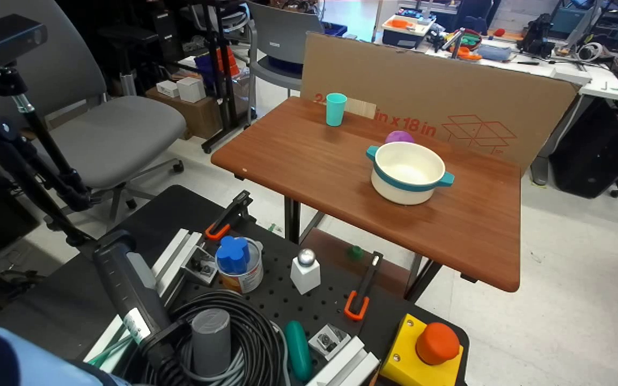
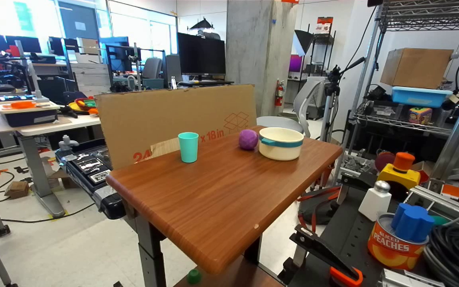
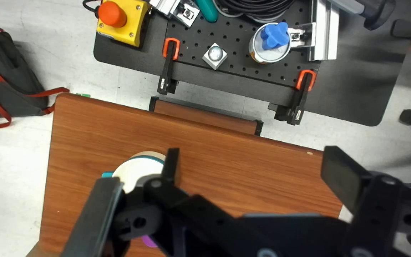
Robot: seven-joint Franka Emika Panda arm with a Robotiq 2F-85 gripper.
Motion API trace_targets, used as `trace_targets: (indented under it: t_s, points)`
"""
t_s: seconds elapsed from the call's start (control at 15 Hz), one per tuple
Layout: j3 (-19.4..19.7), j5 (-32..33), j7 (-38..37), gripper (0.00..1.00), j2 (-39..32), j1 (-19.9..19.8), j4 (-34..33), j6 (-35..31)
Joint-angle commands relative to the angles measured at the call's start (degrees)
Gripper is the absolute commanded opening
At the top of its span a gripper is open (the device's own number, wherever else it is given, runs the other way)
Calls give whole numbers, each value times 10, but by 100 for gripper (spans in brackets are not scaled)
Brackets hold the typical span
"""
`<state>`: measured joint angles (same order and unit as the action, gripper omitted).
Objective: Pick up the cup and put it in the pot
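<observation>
The cup, a small teal-green tumbler, stands upright on the brown table near its back edge in both exterior views [image 1: 335, 110] [image 2: 189, 147]. It does not show in the wrist view. The pot, wide and cream-white with a teal band and side handles, stands on the same table, well apart from the cup [image 1: 403, 193] [image 2: 279, 153]. Its inside looks cream and bare. In the wrist view the pot [image 3: 137, 170] is partly hidden behind a finger. My gripper [image 3: 252, 160] is open, with nothing between its fingers, high above the table. The exterior views do not show it.
A purple ball [image 1: 399, 136] [image 2: 248, 140] sits beside the pot. A cardboard sheet [image 1: 421, 80] stands along the table's back edge. A black bench [image 3: 241, 73] near the table carries clamps, a can [image 1: 240, 268], a white bottle [image 1: 305, 273], cables and a yellow stop-button box [image 1: 421, 348].
</observation>
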<state>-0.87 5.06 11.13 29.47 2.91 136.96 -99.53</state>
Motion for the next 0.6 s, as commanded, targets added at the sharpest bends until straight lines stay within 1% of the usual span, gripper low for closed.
trace_targets:
  t_s: [0.0,0.13,0.27,0.4,0.53]
  points:
    - [2,1,-8,100,-17,2,-8,-3]
    - [4,-9,-14,100,-67,2,-32,-12]
    - [8,-33,-15,100,-113,5,-54,-28]
    - [3,-57,-21,100,-171,7,-84,-56]
    - [-2,-84,-25,100,-234,9,-117,-103]
